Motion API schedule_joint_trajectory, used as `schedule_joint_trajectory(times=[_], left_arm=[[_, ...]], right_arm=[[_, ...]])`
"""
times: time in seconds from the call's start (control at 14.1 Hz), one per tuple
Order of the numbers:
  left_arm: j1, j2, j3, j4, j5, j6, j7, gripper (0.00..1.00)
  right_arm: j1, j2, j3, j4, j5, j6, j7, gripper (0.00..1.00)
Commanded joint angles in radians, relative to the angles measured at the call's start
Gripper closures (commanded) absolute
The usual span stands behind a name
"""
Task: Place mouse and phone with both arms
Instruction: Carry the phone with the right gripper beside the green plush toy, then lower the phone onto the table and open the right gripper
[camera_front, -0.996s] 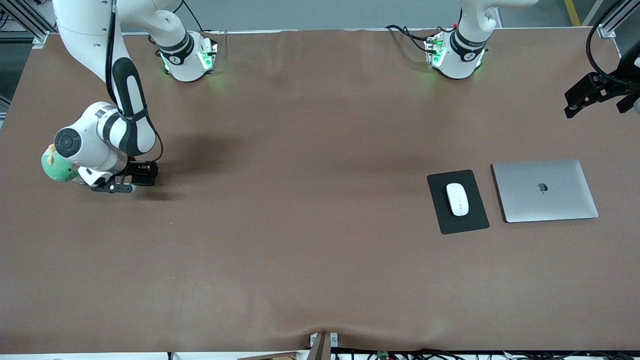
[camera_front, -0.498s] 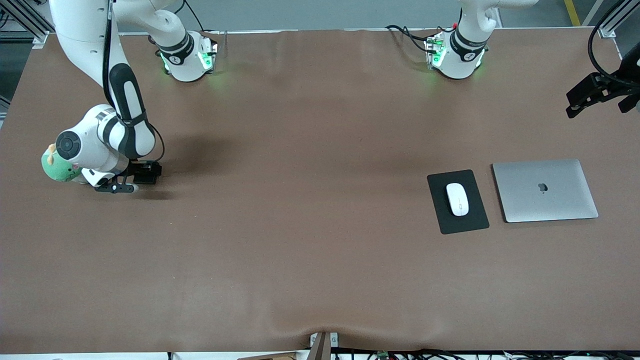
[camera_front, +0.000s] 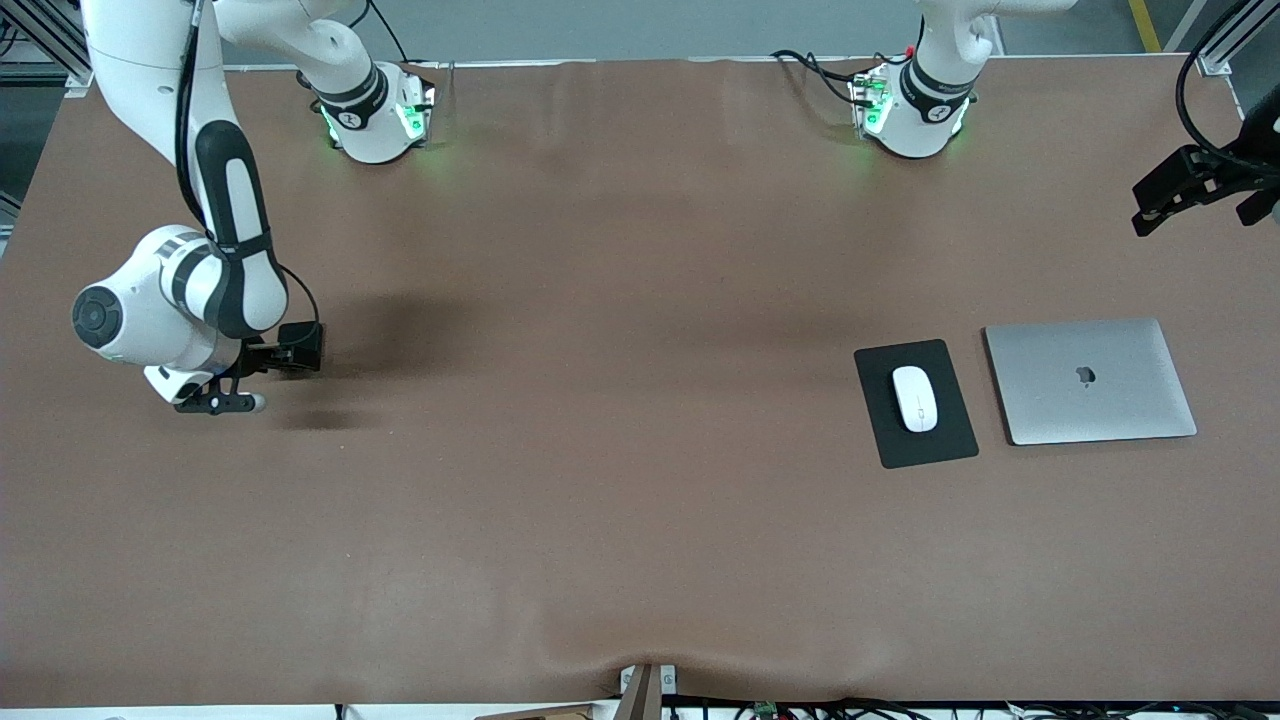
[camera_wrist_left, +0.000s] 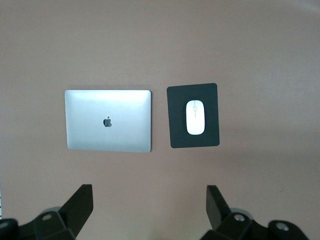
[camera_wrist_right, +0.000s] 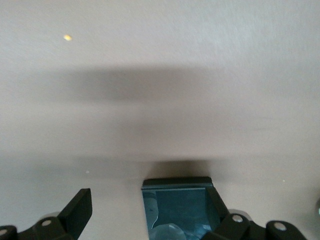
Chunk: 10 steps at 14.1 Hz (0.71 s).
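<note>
The front view takes in the whole brown worktop (camera_front: 620, 500). The white mouse (camera_front: 915, 398) lies in the middle of a flat black pad (camera_front: 945, 440), toward the left arm's end of the worktop. A shut silver laptop (camera_front: 1090, 380) lies just beside the pad, closer to that end.

The left tool (camera_front: 1195, 190) hangs high over the worktop's edge at the left arm's end, and the front view shows only a dark shape there. The left wrist view tells more: both black fingers (camera_wrist_left: 80, 205) stand wide apart with nothing between them. That view looks straight down at the mouse (camera_wrist_left: 195, 117), the pad (camera_wrist_left: 210, 137) and the laptop (camera_wrist_left: 107, 120) well below.

The right tool (camera_front: 250, 380) is low over the worktop at the right arm's end. In the front view a small black block shows at the tool, but you cannot tell from there what it is. The right wrist view shows it: the phone (camera_wrist_right: 177, 205) (dark and shiny here, with a squared edge). One finger (camera_wrist_right: 220, 212) is above its corner. The other finger (camera_wrist_right: 80, 210) stands clear of it, with bare worktop showing in the gap, so the tool is spread open and is not squeezing the phone. The phone rests on the worktop.
</note>
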Motion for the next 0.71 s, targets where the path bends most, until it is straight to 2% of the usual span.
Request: schedule_joint_trajectory(times=[0.0, 0.14, 0.36, 0.5, 0.64], left_arm=[[0.003, -0.011, -0.001, 0.000, -0.014, -0.009, 0.018, 0.00], [0.003, -0.010, -0.001, 0.000, -0.014, -0.009, 0.018, 0.00], [0.003, -0.007, -0.002, 0.002, -0.015, -0.009, 0.018, 0.00], [0.003, -0.007, -0.004, 0.000, -0.015, -0.009, 0.018, 0.00], [0.003, -0.004, -0.004, 0.000, -0.015, -0.009, 0.020, 0.00]], right_arm=[[-0.057, -0.007, 0.011, 0.157, -0.047, -0.198, -0.033, 0.00], [-0.085, 0.000, 0.019, 0.251, -0.098, -0.278, -0.033, 0.00], [-0.077, 0.001, 0.027, 0.383, -0.239, -0.366, -0.032, 0.00], [-0.105, 0.001, 0.044, 0.492, -0.274, -0.445, -0.033, 0.00], [-0.108, 0.001, 0.044, 0.546, -0.286, -0.489, -0.033, 0.00]])
